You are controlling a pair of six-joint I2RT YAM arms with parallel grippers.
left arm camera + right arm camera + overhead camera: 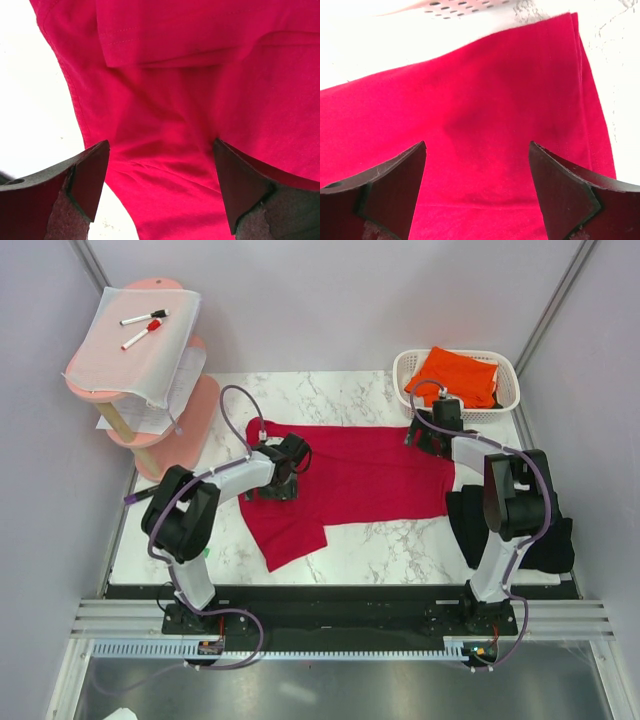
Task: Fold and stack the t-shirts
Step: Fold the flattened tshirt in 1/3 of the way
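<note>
Pale lilac-grey walls (330, 300) enclose a white marble-patterned surface (390, 540) under bright, even light. At its far left corner is a pink tiered stand (200, 405), a white sheet (140, 355) with two markers (143, 317) draped on top. An aluminium rail (110, 618) lines the near edge, above grey floor (350, 690).

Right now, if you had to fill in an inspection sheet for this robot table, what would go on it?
Surface: white marble-patterned table.
Job's things: red t-shirt spread across the middle; black t-shirt at the right edge, partly hidden; orange t-shirt in the white basket at the far right corner.
Clutter: pink tiered stand on the left, carrying a white sheet with two marker pens.
Grippers: left gripper and right gripper both open, holding nothing, over opposite ends of the red t-shirt.
Cables: purple cables loop free on each side.
Surroundings: plain pale walls; metal rail along the near edge.
</note>
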